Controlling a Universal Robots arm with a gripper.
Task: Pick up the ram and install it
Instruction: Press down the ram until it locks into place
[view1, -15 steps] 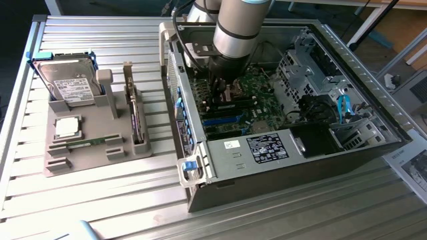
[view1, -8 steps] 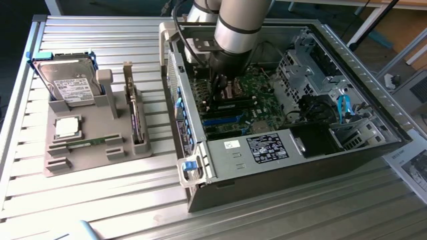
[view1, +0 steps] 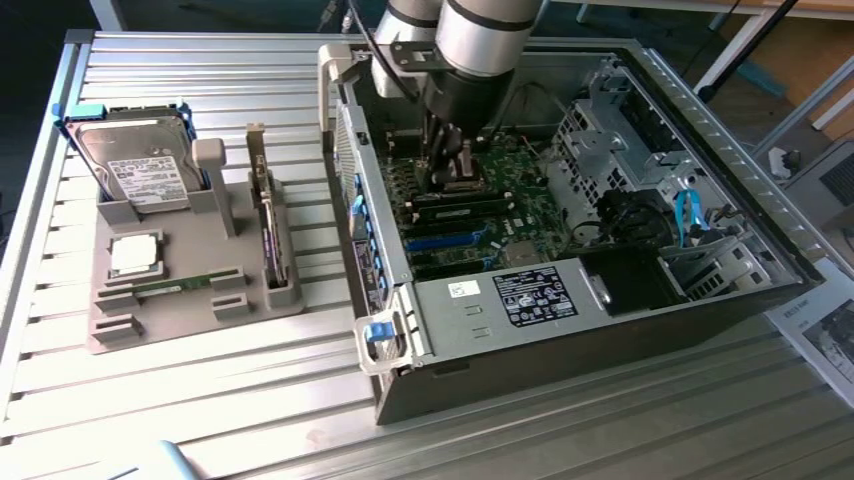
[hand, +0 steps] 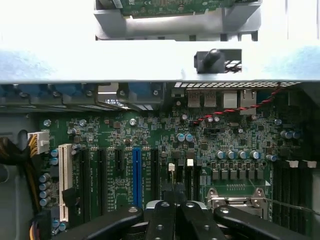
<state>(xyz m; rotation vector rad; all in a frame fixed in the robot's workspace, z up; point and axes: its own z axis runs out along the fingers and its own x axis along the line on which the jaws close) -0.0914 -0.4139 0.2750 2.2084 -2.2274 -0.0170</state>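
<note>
The ram (view1: 171, 286), a thin green stick, lies flat in a groove near the front of the grey holder (view1: 200, 225), at the exterior view's left. My gripper (view1: 454, 172) is far from it, lowered inside the open computer case (view1: 534, 300) and close above the green motherboard (view1: 521, 200). In the wrist view the gripper (hand: 175, 207) is shut, its black fingers (hand: 161, 220) pressed together with nothing seen between them. Just beyond their tips run two dark slots (hand: 181, 175) with white latches.
The holder also carries a hard drive (view1: 134, 165), a square silver processor chip (view1: 134, 255) and an upright dark expansion card (view1: 271, 235). A blue slot (hand: 136, 175) and a white slot (hand: 64, 180) lie beside the fingers. Case walls, drive cage (view1: 601, 140) and cables crowd the arm.
</note>
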